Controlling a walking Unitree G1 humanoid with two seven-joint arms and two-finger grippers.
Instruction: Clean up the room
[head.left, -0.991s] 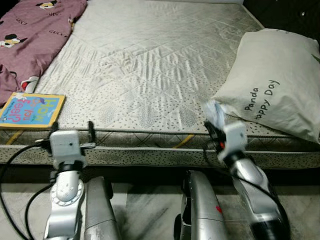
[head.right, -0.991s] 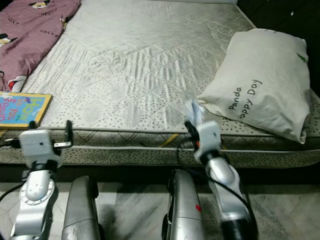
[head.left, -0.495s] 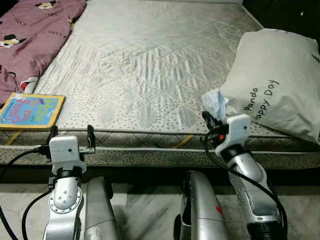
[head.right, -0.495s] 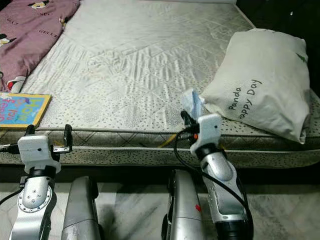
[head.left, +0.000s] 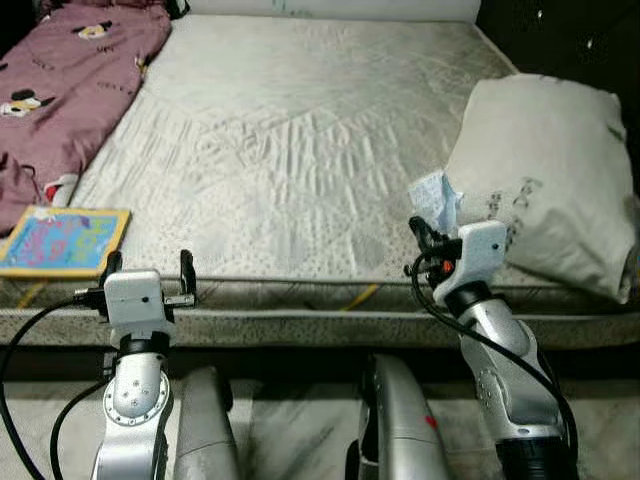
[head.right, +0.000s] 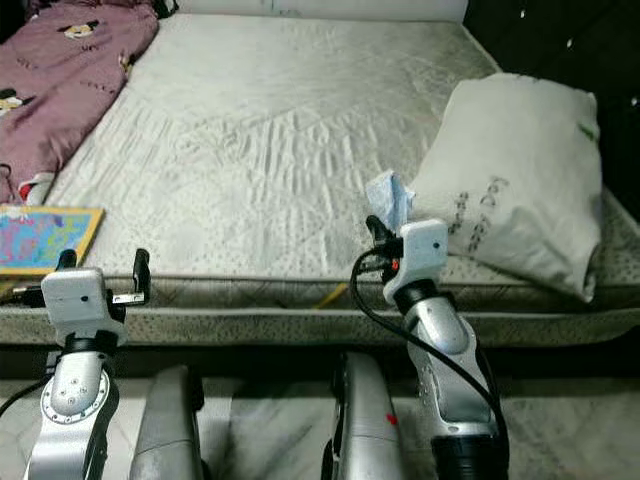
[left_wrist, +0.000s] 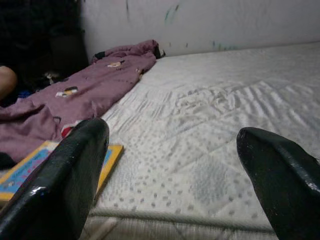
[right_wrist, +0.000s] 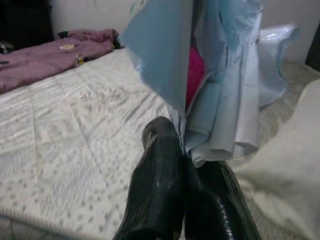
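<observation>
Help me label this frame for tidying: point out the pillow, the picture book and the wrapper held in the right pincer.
pillow (head.left: 545, 170), left eye view, middle of its white cover.
picture book (head.left: 62, 241), left eye view, centre of its blue cover.
wrapper (right_wrist: 220, 100), right wrist view, crumpled pale blue sheet above the pincer's fingertips.

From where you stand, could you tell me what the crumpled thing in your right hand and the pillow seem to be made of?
The crumpled wrapper, pinched in the right hand, looks like thin glossy plastic film: pale blue, translucent, sharply creased, with pink inside. The pillow looks like matte off-white woven fabric, softly wrinkled, with printed lettering.
</observation>
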